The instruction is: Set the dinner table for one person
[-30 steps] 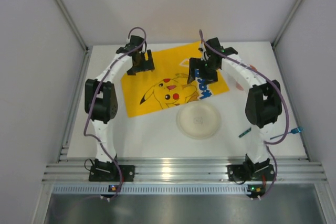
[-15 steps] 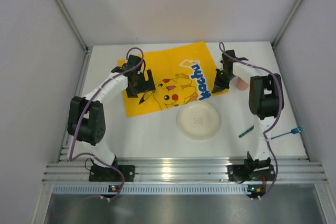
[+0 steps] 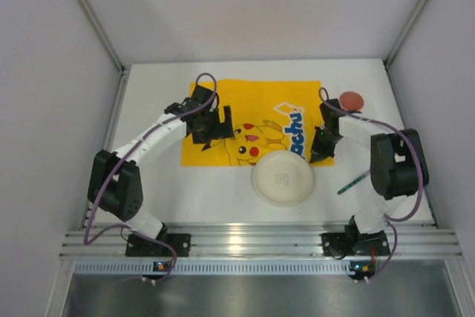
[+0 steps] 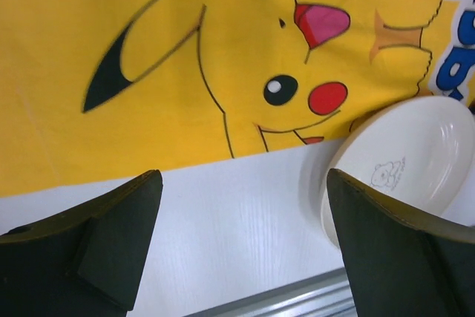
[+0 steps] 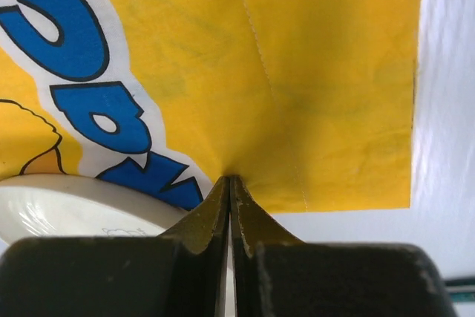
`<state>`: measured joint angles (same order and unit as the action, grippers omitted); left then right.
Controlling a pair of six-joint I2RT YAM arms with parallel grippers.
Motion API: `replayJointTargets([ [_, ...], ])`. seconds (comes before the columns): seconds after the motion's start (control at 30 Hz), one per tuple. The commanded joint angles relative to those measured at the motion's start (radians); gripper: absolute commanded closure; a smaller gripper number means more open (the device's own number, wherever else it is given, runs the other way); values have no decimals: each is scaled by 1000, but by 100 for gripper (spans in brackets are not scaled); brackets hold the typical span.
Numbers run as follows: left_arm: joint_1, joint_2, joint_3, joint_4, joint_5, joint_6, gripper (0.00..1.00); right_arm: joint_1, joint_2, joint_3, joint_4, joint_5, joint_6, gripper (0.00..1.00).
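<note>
Partly set: yellow cloth (image 3: 256, 120) spread on the white table (image 3: 215, 202), plate (image 3: 282, 178) overlapping its near edge; right gripper (image 5: 230, 183) pinches the cloth's edge, left gripper (image 4: 243, 176) open above it; green utensil (image 3: 352, 182) unplaced at right.

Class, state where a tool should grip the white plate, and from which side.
Take the plate by its near rim, from above, straddling it. It lies flat and shallow, so only the rim offers purchase; that side rests on bare table, off the yellow cloth.
</note>
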<state>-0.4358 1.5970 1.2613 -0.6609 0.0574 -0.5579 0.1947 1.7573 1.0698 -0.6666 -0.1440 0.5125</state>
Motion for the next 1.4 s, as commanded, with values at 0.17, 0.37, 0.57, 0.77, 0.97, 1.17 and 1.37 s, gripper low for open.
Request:
replayJointTargets([
  [0.17,-201,9,-160,178,211,-79,4,29,-58,-123,-27,66,18,100],
  [0.37,-296,109,-122,181,245,-71,6,29,-55,-59,-54,99,-18,100],
  [0.57,-380,199,-119,198,256,-74,7,29,-56,21,-76,112,-66,54],
  [0.77,-408,290,-62,184,223,-80,36,32,-73,107,-129,81,-92,44],
  [0.97,-408,227,-20,103,210,-76,100,31,-260,188,-232,89,-104,39],
  [1.17,-330,130,93,14,179,-31,100,-21,-311,401,-346,293,-92,25],
  [1.37,-112,247,318,9,252,52,100,-93,-113,613,-393,359,-97,25],
])
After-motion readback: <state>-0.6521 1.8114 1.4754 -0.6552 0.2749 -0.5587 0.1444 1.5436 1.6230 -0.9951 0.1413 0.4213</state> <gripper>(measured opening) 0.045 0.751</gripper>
